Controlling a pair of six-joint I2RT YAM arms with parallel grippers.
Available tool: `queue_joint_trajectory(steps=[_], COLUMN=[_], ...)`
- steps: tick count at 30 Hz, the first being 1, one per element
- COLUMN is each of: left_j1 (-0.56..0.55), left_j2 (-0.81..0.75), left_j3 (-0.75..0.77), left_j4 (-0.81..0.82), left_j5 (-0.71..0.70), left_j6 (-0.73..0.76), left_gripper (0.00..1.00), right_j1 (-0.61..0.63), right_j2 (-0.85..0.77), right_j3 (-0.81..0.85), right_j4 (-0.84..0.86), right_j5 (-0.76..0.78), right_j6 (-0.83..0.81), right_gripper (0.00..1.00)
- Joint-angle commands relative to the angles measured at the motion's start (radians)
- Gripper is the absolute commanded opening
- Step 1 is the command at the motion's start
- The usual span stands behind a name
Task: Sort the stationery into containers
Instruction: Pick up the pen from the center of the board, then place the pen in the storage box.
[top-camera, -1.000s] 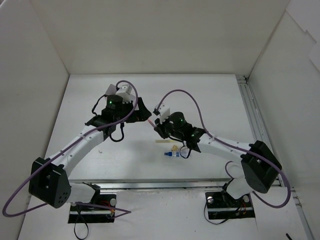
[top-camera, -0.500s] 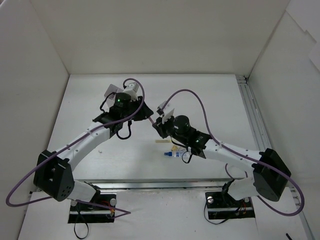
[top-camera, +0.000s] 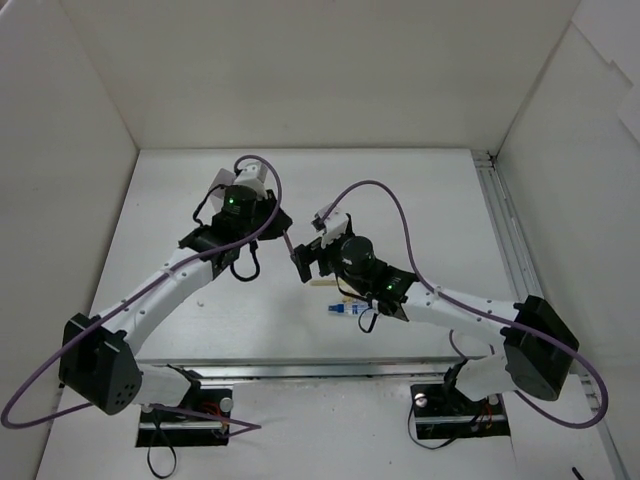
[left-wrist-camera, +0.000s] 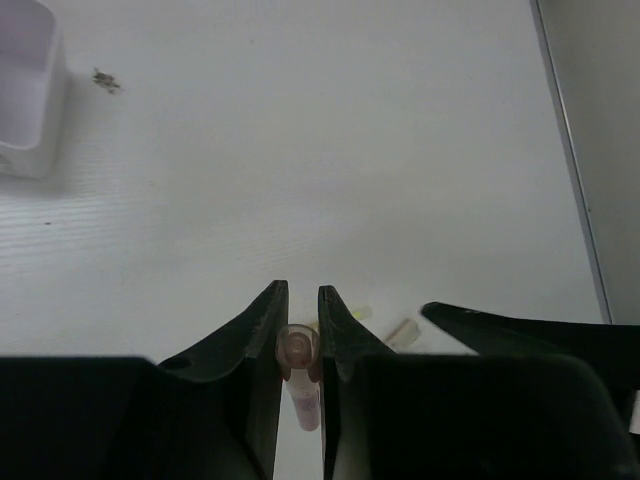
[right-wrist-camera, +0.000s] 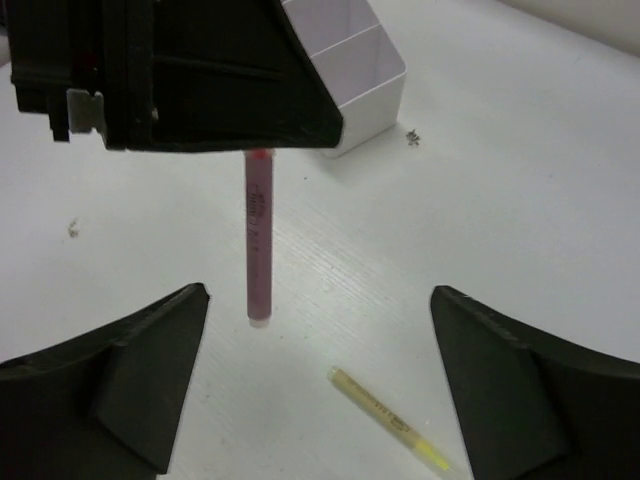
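The left jaws are clamped on the pink pen (left-wrist-camera: 298, 350) close to its upper end. Most of its length hangs straight down beneath them, with the tip clear of the tabletop (right-wrist-camera: 520, 180). The right jaws are spread wide and hold nothing, one finger on either side of the hanging pen. A yellow pen (right-wrist-camera: 390, 420) lies flat on the tabletop between the right jaws, and the white box (right-wrist-camera: 350, 60) sits just beyond the left jaws.

The step looks like carrying the pink pen to the box. The right jaws have just handed it to the left jaws.

The grip is the thing to mind. The pen is held by one end only, so it can swing or pivot between the left jaws if the arm moves sharply. A slow, level travel should keep it upright.

For a drop into the box, bring the left jaws over one compartment — not over a dividing wall — and lower them until the tip is below the rim. Only then open, so the pen cannot bounce out.

The right jaws do best to hold wide of the pen, so neither finger knocks it.
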Motion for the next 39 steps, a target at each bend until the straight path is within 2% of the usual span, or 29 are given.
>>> queue_joint_trajectory(steps=[1, 5, 6, 9, 10, 13, 17, 23, 28, 32, 34, 38, 39], left_j1=[0.059, 0.181, 0.203, 0.294, 0.311, 0.375, 0.414, 0.447, 0.467, 0.467, 0.467, 0.467, 0.467], left_j2=[-0.071, -0.110, -0.113, -0.050, -0.021, 0.113, 0.275, 0.401, 0.492, 0.499, 0.486, 0.426, 0.408], left_j3=[0.077, 0.054, 0.035, 0.055, 0.108, 0.229, 0.325, 0.385, 0.462, 0.439, 0.413, 0.312, 0.298], left_j4=[-0.025, 0.064, 0.170, 0.292, 0.299, 0.309, 0.377, 0.469, 0.440, 0.457, 0.454, 0.496, 0.504], left_j5=[-0.170, -0.299, -0.356, -0.385, -0.390, -0.332, -0.254, -0.221, -0.184, -0.184, -0.183, -0.092, -0.089], left_j6=[0.056, 0.143, 0.169, 0.260, 0.277, 0.333, 0.382, 0.401, 0.378, 0.372, 0.351, 0.344, 0.340], left_gripper=[0.00, 0.00, 0.00, 0.00, 0.00, 0.00, 0.00, 0.00, 0.00, 0.00, 0.23, 0.48, 0.51], right_j1=[0.000, -0.001, -0.004, -0.003, -0.006, -0.007, -0.010, -0.016, -0.016, -0.016, -0.018, -0.015, -0.021], right_j2=[-0.094, -0.189, -0.211, -0.295, -0.326, -0.370, -0.418, -0.472, -0.495, -0.483, -0.469, -0.432, -0.412], right_j3=[0.001, -0.069, -0.089, -0.152, -0.165, -0.208, -0.201, -0.214, -0.220, -0.220, -0.205, -0.182, -0.169], right_j4=[0.101, 0.099, 0.093, 0.065, 0.058, 0.024, -0.115, -0.209, -0.254, -0.275, -0.309, -0.361, -0.372], right_j5=[0.072, 0.115, 0.135, 0.162, 0.182, 0.216, 0.224, 0.273, 0.284, 0.310, 0.298, 0.218, 0.203], right_j6=[0.030, 0.031, 0.030, 0.036, 0.042, 0.063, 0.076, 0.094, 0.102, 0.094, 0.091, 0.039, 0.027], right_gripper=[0.98, 0.98, 0.98, 0.98, 0.98, 0.98, 0.98, 0.98, 0.98, 0.98, 0.98, 0.98, 0.98])
